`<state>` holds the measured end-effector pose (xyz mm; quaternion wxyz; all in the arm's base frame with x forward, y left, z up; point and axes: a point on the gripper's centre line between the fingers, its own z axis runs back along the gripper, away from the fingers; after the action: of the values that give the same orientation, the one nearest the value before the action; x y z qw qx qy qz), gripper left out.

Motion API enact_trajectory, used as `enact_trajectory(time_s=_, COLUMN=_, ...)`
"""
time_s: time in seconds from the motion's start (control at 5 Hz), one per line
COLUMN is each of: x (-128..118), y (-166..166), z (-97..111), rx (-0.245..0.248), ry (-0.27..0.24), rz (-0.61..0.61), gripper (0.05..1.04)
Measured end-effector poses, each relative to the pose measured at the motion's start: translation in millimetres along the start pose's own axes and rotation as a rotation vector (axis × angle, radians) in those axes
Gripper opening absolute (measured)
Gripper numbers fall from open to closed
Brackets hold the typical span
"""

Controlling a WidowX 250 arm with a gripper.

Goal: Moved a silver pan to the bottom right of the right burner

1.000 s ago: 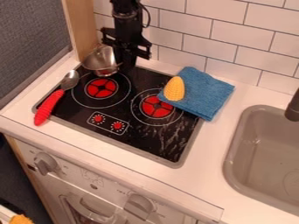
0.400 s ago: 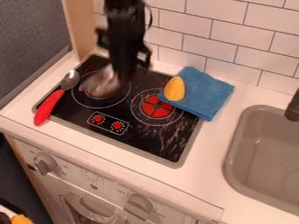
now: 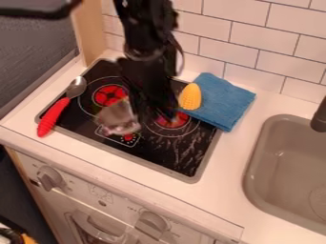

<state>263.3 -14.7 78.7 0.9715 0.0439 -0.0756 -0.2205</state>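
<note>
The gripper (image 3: 155, 112) hangs over the middle of the black stove, between the two burners, and it is blurred. Just left of it the silver pan (image 3: 117, 118) is held up beside the gripper, above the stove's control knobs, its handle side hidden by the gripper. The right burner (image 3: 172, 119) is partly covered by the gripper's lower end. How the fingers stand cannot be made out.
A red-handled spoon (image 3: 54, 116) lies along the stove's left edge. A yellow corn (image 3: 190, 96) rests on the blue cloth (image 3: 223, 102) at the stove's right back corner. The grey sink (image 3: 290, 167) is at the right.
The gripper and the pan have moved from the back left burner toward the front and right. The spoon, corn and cloth have stayed where they were.
</note>
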Motion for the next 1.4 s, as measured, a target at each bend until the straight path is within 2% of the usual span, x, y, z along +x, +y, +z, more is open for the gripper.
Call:
enact_trajectory(time_s=0.2, x=8.7, y=-19.7, z=-10.6, rx=-0.013, ry=0.019, rz=-0.077, gripper=0.068)
enact_trajectory(time_s=0.6, x=15.2, y=-32.9, z=-23.5, rx=-0.02, ry=0.043, rz=-0.127, gripper=0.095)
enact_trajectory(time_s=0.8, x=14.1, y=-37.4, z=-24.9, rx=-0.017, ry=0.045, rz=-0.149, gripper=0.269)
enact_trajectory(time_s=1.0, x=15.3, y=-44.7, z=-16.1, rx=-0.038, ry=0.026, rz=-0.165, gripper=0.55)
enact_trajectory(time_s=1.2, x=17.0, y=-49.4, z=5.0, rx=-0.097, ry=-0.022, rz=-0.138, gripper=0.878)
enact_trajectory(time_s=1.4, x=15.4, y=-27.2, z=31.2, rx=-0.103, ry=-0.074, rz=0.013, gripper=1.009)
